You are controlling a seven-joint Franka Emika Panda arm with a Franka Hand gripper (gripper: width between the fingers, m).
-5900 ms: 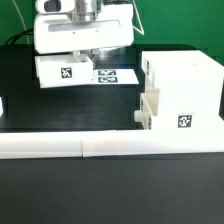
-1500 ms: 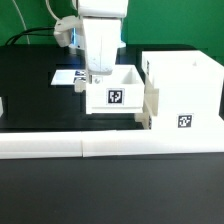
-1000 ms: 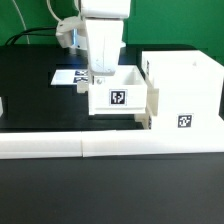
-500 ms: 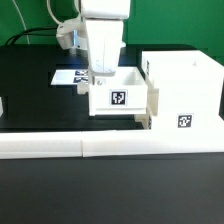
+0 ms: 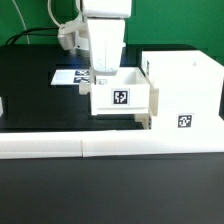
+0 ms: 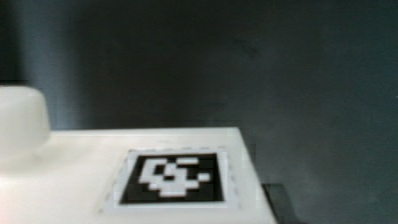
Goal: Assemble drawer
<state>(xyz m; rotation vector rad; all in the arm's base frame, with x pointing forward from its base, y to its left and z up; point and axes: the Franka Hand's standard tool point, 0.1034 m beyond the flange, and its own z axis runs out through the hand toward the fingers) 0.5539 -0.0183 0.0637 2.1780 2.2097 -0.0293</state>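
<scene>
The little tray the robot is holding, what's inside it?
Only the gripper reaching down into the tray shows. The tray's front wall, with its tag, hides the floor, so anything lying inside can't be seen.

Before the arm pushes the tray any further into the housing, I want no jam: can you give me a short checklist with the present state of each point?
1. Claw grips the tray by its wall: cannot tell; the fingertips are hidden behind the wall.
2. Tray level, tag upright: ok.
3. Tray's end meets the housing opening: ok; it touches the housing's side in the exterior view.
4. Tray fully seated inside the housing: not ok; most of it sticks out.
5. Second tray seated in the lower slot: cannot tell; only its end shows.
6. Marker board clear of the tray: ok.
</scene>
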